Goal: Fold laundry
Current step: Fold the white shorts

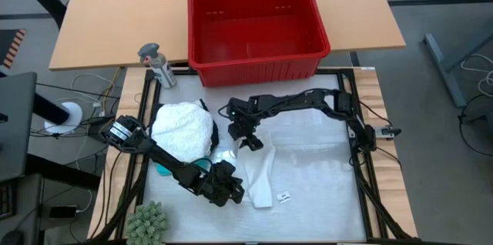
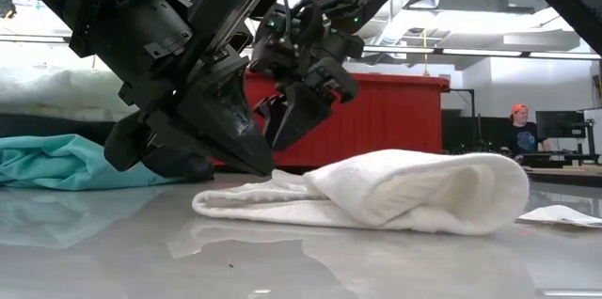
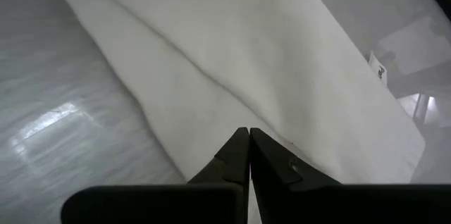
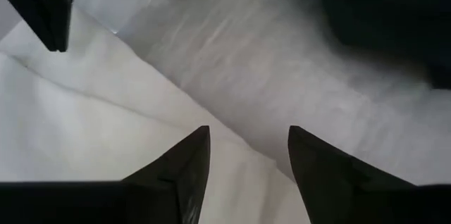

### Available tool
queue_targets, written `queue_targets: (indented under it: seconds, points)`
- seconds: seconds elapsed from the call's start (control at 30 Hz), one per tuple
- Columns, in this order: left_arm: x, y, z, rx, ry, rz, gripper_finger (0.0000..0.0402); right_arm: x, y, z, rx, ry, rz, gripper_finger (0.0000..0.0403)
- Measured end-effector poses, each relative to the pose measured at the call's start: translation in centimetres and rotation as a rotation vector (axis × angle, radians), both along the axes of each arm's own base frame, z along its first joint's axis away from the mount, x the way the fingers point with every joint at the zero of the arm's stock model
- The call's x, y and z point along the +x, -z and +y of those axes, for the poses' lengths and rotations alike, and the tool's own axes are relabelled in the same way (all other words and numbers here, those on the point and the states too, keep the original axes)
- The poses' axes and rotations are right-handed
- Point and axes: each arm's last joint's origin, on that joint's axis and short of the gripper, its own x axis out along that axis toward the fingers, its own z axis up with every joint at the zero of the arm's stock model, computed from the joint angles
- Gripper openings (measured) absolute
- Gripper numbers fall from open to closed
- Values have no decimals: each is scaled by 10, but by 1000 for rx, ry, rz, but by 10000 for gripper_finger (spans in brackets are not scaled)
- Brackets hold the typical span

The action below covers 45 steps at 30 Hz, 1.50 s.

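red basket (image 1: 258, 25) behind, garment pile (image 1: 182, 129) left, mat (image 1: 323, 176) right open

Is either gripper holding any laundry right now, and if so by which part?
The left gripper is shut at the white garment's edge; whether it pinches cloth cannot be told. The right gripper is open above it, holding nothing.

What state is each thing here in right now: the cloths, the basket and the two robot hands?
White cloth: folded into a strip, flat on the table.
White fluffy pile: heaped, unfolded.
Teal garment: crumpled.
Red basket: upright, looks empty.
Left gripper: fingers shut, at the cloth's edge.
Right gripper: fingers open, above the cloth.
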Motion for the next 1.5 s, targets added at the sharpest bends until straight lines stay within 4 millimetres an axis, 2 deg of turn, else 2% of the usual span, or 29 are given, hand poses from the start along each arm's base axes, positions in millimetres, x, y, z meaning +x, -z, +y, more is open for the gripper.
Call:
queue_targets:
  seconds: [0.23, 0.33, 0.6, 0.97, 1.33, 1.5]
  points:
    - [0, 0, 0, 1, 0, 2, 0, 5, 19, -1, -12, 0, 23, 197]
    - [0, 0, 0, -3, -5, 5, 0, 1, 25, 1, -11, -1, 79, 191]
    - [-1, 1, 1, 6, -2, 14, 0, -2, 21, -7, -9, 21, 92, 154]
    - [-1, 1, 1, 5, -2, 14, 0, -3, 21, -9, -22, 21, 89, 65]
    - [-1, 1, 1, 6, -2, 16, 0, -2, 19, -10, -49, 32, 100, 15]
    - [-1, 1, 1, 6, -2, 16, 0, 1, 7, -10, -48, 32, 99, 21]
